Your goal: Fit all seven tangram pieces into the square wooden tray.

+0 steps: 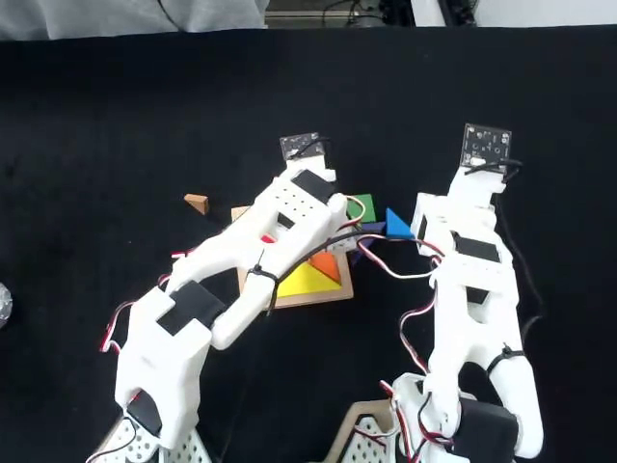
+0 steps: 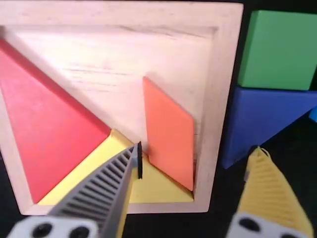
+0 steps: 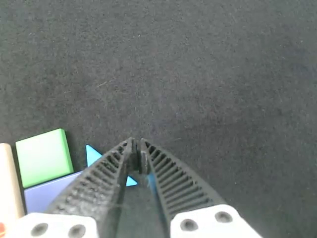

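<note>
Square wooden tray on the black table, three pieces inside.
Red triangle, yellow triangle and orange parallelogram lie in it. Dark blue triangle and green square sit just beside its wall. Left gripper, jaws apart, straddles that wall; right gripper, jaws together, hangs over the light blue triangle. A small brown piece lies apart.

Tray was pale wood with faint grain streaks. Red triangle, yellow triangle, orange parallelogram, green square, dark blue triangle and light blue triangle were all plain. Small piece was brown. Surface was plain black. Arms were white.
</note>
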### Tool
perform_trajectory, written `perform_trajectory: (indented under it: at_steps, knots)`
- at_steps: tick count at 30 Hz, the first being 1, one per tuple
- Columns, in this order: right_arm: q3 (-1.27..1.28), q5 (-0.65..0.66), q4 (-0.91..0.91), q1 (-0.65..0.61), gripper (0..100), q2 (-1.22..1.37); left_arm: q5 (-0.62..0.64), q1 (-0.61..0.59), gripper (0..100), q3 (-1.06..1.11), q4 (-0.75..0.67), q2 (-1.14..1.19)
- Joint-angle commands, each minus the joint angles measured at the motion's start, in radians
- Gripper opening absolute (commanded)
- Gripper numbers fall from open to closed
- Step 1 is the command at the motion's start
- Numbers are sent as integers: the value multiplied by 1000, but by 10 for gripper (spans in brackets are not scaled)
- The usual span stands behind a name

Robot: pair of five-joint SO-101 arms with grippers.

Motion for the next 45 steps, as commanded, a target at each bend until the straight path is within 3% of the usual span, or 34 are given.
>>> perform_trajectory:
  at_steps: [1, 10, 13, 18, 29, 45]
  knots:
    - [-21, -6, -21, 8, 11, -42, -3, -22, 336, -47, 9, -34]
    - [-21, -3, -20, 8, 11, -42, -133, -196, 332, -99, 25, -80]
    - [-21, -3, -20, 8, 11, -42, -150, -213, 270, -74, 28, -91]
    - [-21, -2, -20, 0, 11, -42, -150, -156, 124, -59, -44, -78]
    - [-21, 0, -18, -5, 11, -41, -144, -125, 138, 133, -334, -78]
    - [-21, 0, -18, -5, 11, -42, -143, 8, 134, 137, -269, -89]
